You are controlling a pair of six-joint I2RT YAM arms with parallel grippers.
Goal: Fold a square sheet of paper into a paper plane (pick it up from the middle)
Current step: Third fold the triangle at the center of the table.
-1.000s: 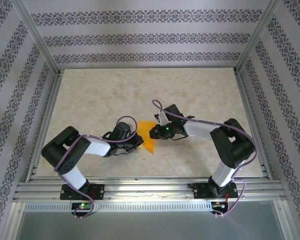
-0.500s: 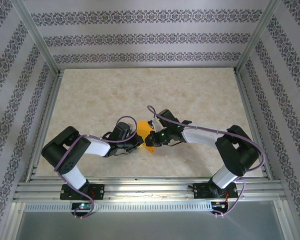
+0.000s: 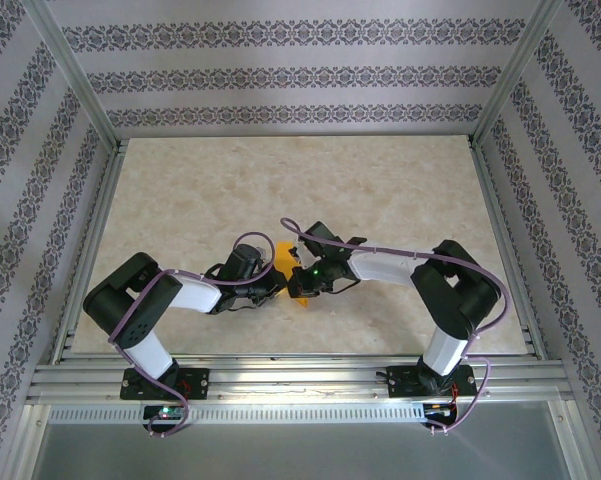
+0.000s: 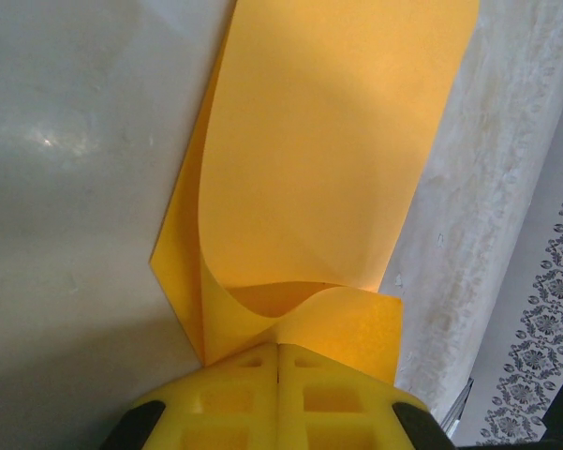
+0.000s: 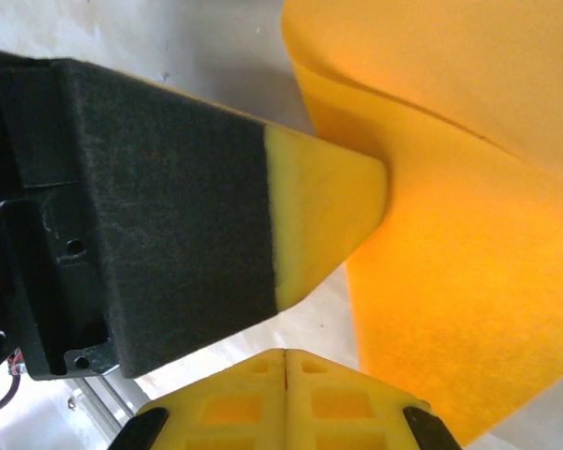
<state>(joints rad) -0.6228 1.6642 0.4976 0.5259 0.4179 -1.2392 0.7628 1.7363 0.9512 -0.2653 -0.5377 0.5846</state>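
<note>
Quick update: the right arm has swung in across the surface (image 3: 400, 180) toward the left tool (image 3: 272, 284). A second ago the right tool (image 3: 302, 278) sat just off the far side of the square sheet of paper (image 3: 283, 256), with its jaws partly apart. Now it's over the sheet with its jaws shut.

I can't spot any paper in the seam in the right wrist view (image 5: 286, 356), so I can't tell if it's gripping or just pushing. The left arm hasn't budged. Its tool is clamped on a corner of the paper, as the left wrist view (image 4: 278, 352) shows.

From that clamp the sheet (image 4: 318, 169) runs away from the left tool, with one flap curled up off the layer below. From above, much less orange shows than a second ago. My guess is the right tool is rolling that flap over to make a fold. It's not creased flat yet, so it's early days for the plane.

It's tight in there. In the right wrist view a dark block with a yellow tip (image 5: 169, 206), probably the left tool's finger, sits right by the paper (image 5: 450, 281). Any sweep toward the left tool risks a bump. A purple cable (image 3: 248, 240) also loops just behind the left tool.
</note>
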